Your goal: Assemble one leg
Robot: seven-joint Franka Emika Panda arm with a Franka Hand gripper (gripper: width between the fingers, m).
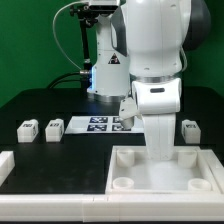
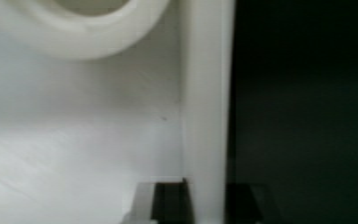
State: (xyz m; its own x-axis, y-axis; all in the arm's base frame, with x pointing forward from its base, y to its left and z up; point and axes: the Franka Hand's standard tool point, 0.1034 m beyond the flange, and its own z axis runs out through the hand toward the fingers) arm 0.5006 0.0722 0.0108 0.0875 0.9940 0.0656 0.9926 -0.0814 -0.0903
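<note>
The two-finger gripper [image 2: 208, 206] is down at the far wall of the large white square plastic tray [image 1: 116, 165] with round corner sockets. Its dark fingertips [image 2: 167, 207] sit tight against the two faces of that thin upright wall. They are pinching it, with no gap showing on either side in the wrist view. One round socket [image 2: 87, 20] lies in the tray floor ahead of the fingers on one side of the wall. On the wall's other side there is only the black table [image 2: 309, 100]. In the exterior view the arm's bulky white wrist hides the fingers.

No leg is in the grip. The nearest leg [image 1: 188, 127] — a small white plastic block bearing a black-and-white square tag — rests on the table beyond the tray, to the exterior view's right of the gripper and apart from it. The second leg [image 1: 53, 127] and third leg [image 1: 27, 128] sit side by side, well apart from the gripper toward the exterior view's left. Each of these two turns a tagged face toward the exterior camera. All three look squat at this size, so which way their long axes run cannot be told.

The marker board [image 1: 100, 124] — flat, white, tagged — lies beyond the gripper, between it and the second leg.
</note>
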